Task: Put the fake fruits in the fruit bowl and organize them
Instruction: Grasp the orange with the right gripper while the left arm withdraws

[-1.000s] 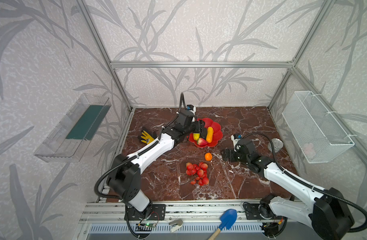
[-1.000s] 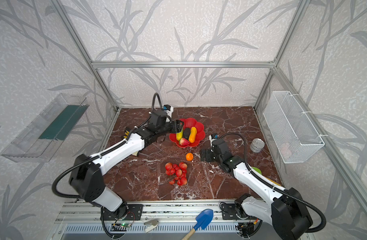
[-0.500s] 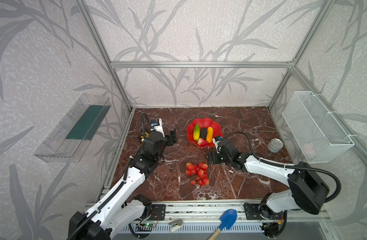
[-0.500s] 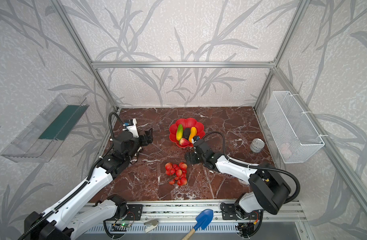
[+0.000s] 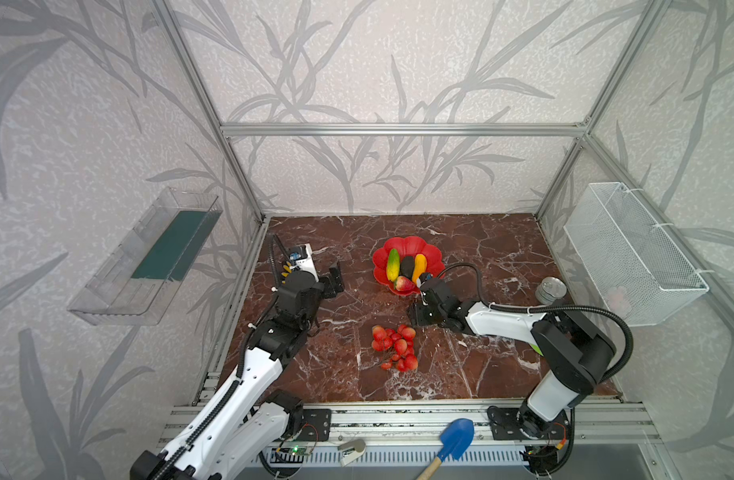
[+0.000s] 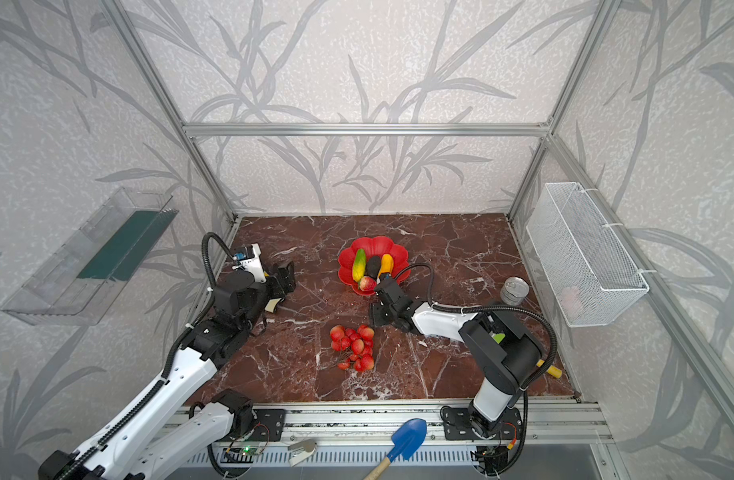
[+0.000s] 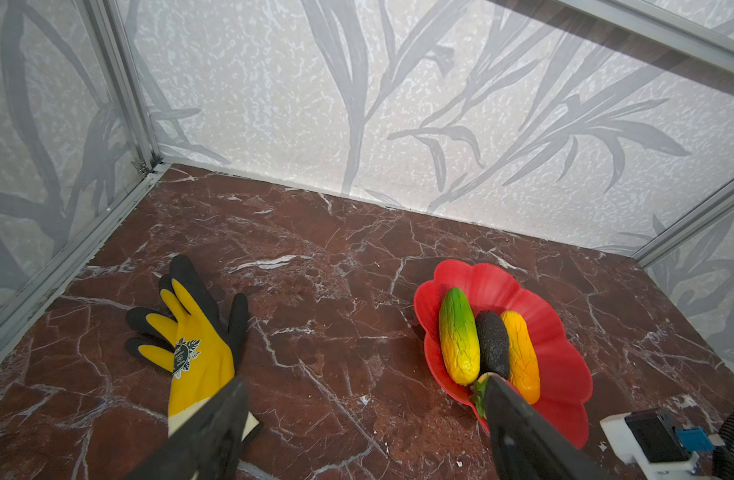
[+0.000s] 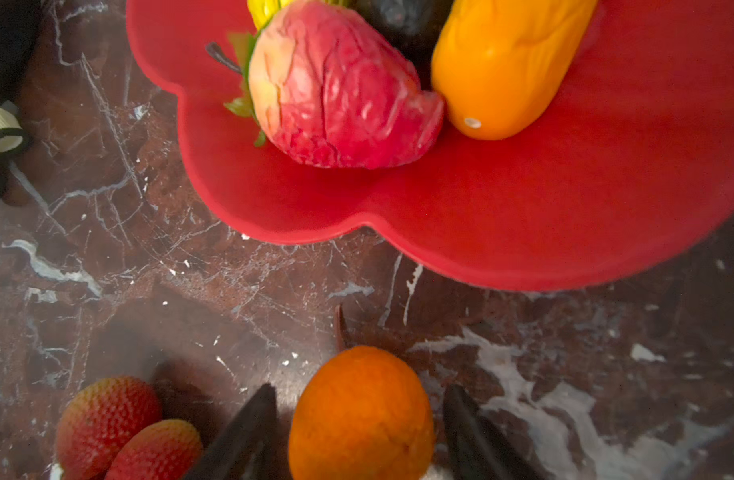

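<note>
- Progress: 4 of 6 fruits sit in bowl (image 5: 407, 245): green fruit (image 5: 393, 264), avocado (image 5: 407, 267), yellow fruit (image 5: 419, 266), peach (image 5: 405, 284); approx two-thirds done, I'd say
- Left to do: orange (image 8: 361, 419) & berries (image 5: 394, 347), both on table (image 5: 481, 249), outside bowl
- Orange: just off bowl's front rim, not touching it; R arm hides it in both top views, so it's seen in R wrist view only
- R gripper (image 8: 359, 392): down over orange, one finger each side; thin gaps show at the tips and contact further in is out of frame, so can't tell if it's gripped
- L gripper (image 5: 336, 279): fingers wide apart, empty, well left of bowl, near glove (image 7: 199, 349)
- Berries: twd front of table, just beside orange, well apart from bowl
- Axes: green fruit, avocado & yellow fruit lie side by side, long axes approx parallel, running back wall to front edge; green fruit has green end to back, yellow end to front
- Peach: at their front ends by the front rim; leafy stalk end twd L arm's side, pointed tip twd yellow fruit, touching or nearly
- Orange: round, no long axis to speak of
- Berries: loose bunch, a bit longer back-to-front; thin stems stick out front-left
- Room left in bowl: bare red on the right, beside yellow fruit; prob the spot for orange
</note>
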`<action>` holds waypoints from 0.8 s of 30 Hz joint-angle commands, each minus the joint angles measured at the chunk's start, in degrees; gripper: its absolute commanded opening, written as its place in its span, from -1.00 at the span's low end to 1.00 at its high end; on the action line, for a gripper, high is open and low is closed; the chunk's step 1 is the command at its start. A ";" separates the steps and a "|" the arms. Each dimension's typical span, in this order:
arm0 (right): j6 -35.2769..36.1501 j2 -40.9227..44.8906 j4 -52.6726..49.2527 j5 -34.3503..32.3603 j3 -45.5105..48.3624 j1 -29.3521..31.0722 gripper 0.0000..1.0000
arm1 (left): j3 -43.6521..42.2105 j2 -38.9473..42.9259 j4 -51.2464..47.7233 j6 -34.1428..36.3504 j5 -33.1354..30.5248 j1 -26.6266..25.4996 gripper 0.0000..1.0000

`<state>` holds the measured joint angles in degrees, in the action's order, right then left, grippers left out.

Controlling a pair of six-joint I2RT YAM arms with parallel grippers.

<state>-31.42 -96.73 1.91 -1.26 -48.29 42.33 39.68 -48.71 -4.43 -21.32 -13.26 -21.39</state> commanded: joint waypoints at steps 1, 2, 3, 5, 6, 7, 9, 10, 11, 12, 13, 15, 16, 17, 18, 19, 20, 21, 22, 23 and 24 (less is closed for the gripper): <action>-0.23 -0.31 -0.29 -1.60 -1.22 0.21 0.06 | -0.57 0.85 -0.88 2.08 0.16 0.47 0.78; -0.22 0.06 -0.37 -2.06 -0.90 0.22 0.00 | -0.50 0.82 -1.06 2.63 0.12 0.56 0.78; -0.07 0.66 -0.78 -2.54 -0.60 0.21 -0.06 | -0.41 0.88 -1.42 3.22 0.15 0.60 0.78; 0.41 2.68 -1.93 -3.51 -0.02 0.21 -0.15 | -0.06 1.21 -2.26 4.33 0.09 0.73 0.78; 0.77 4.16 -2.55 -4.17 0.47 0.21 -0.19 | 0.11 1.32 -2.75 4.93 0.03 0.78 0.78; 1.15 5.74 -3.32 -4.91 1.17 0.21 -0.22 | 0.22 1.61 -3.10 5.41 -0.06 0.82 0.78; 1.98 9.37 -4.64 -6.49 2.24 0.21 -0.26 | 0.14 2.10 -3.40 6.23 -0.22 0.91 0.78; 2.52 11.34 -5.33 -7.33 2.71 0.21 -0.26 | 0.02 2.36 -3.53 6.50 -0.19 0.97 0.78; 2.97 13.12 -5.82 -8.21 3.06 0.21 -0.26 | -0.03 2.50 -3.65 6.63 -0.15 1.00 0.78; 3.50 15.25 -6.52 -9.13 3.27 0.17 -0.27 | -0.04 2.59 -3.79 6.77 -0.10 1.06 0.78; 4.16 17.15 -7.27 -10.02 3.25 0.13 -0.26 | -0.06 2.57 -3.91 6.82 -0.02 1.08 0.78; 5.81 19.90 -8.36 -11.91 2.33 -0.08 -0.27 | -0.04 2.65 -4.15 6.82 0.18 1.08 0.78; 6.86 20.63 -8.77 -12.41 1.37 -0.42 -0.26 | -0.05 2.65 -4.18 6.78 0.25 1.11 0.78; 7.87 20.79 -9.01 -12.61 0.30 -0.89 -0.26 | -0.11 2.65 -4.11 6.73 0.31 1.17 0.78; 9.06 20.38 -9.03 -12.69 -1.08 -1.48 -0.26 | -0.13 2.65 -4.03 6.65 0.40 1.17 0.78; 10.42 19.46 -8.72 -12.70 -2.66 -2.18 -0.26 | -0.20 2.74 -4.02 6.56 0.52 1.17 0.78; 11.42 18.20 -8.55 -12.29 -4.19 -3.07 -0.26 | -0.13 2.74 -4.06 6.43 0.77 1.17 0.78; 12.50 16.52 -8.51 -11.50 -6.33 -4.10 -0.25 | -0.09 2.89 -4.16 6.39 1.10 1.17 0.78; 13.51 14.62 -8.22 -10.79 -8.40 -4.96 -0.25 | 0.00 2.99 -4.34 6.26 1.43 1.17 0.78; 14.47 12.71 -7.92 -10.45 -10.14 -5.63 -0.26 | 0.04 3.22 -4.73 6.29 1.63 1.17 0.78; 15.47 10.50 -7.45 -10.09 -12.26 -6.42 -0.26 | 0.11 3.42 -5.20 6.21 1.90 1.17 0.78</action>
<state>-20.49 -82.30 -5.82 -11.55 -56.47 37.54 39.59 -46.52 -8.51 -15.49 -12.25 -20.53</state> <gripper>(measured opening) 0.388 0.891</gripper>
